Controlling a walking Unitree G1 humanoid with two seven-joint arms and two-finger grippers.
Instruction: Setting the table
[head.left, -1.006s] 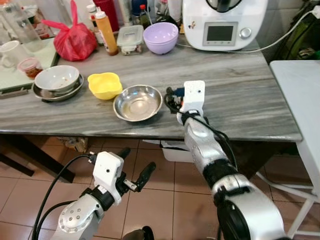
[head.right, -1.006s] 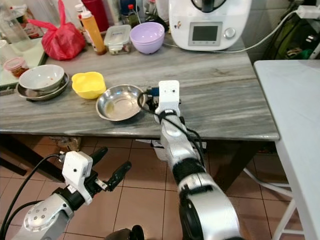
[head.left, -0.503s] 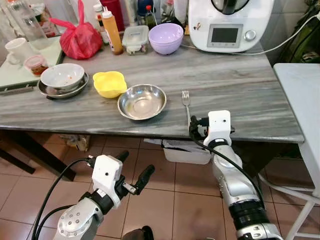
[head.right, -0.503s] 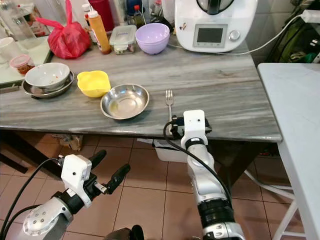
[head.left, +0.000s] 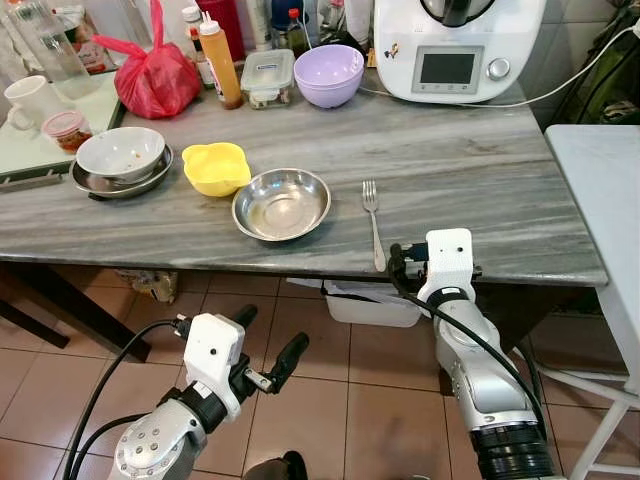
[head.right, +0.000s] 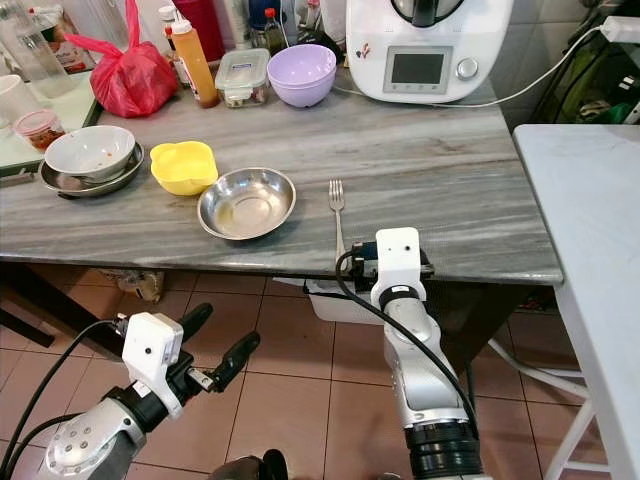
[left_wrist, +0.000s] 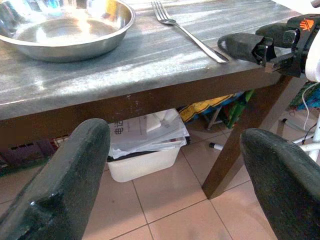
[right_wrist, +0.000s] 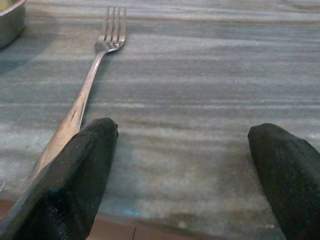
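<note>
So the fork (head.left: 373, 222) is lying flat on the grey streaky stone-look table (head.left: 480, 190), just to the right of the shiny round steel bowl (head.left: 281, 203). Its long axis is running front to back: tines pointing away toward the white kitchen machine (head.left: 458, 45), slim handle end sitting right at the table's front edge. It's plain polished metal with four tines.

The right gripper (right_wrist: 185, 175) is hovering at that front edge beside the handle tip, its two black rubbery fingers spread wide apart and gripping nothing; one finger is sitting right next to the handle, though I can't say if it's touching. The left gripper (head.left: 270, 350) is hanging over the tiled floor, roughly at table height, fingers also apart and empty.

Left of the steel bowl a wavy-edged yellow plastic bowl (head.left: 210, 167) is sitting, then a white bowl (head.left: 120, 153) stacked on a metal plate. Further back there's a smooth lilac bowl (head.left: 329, 74), a knotted red bag (head.left: 155, 75) and an orange squeeze bottle (head.left: 219, 62).
</note>
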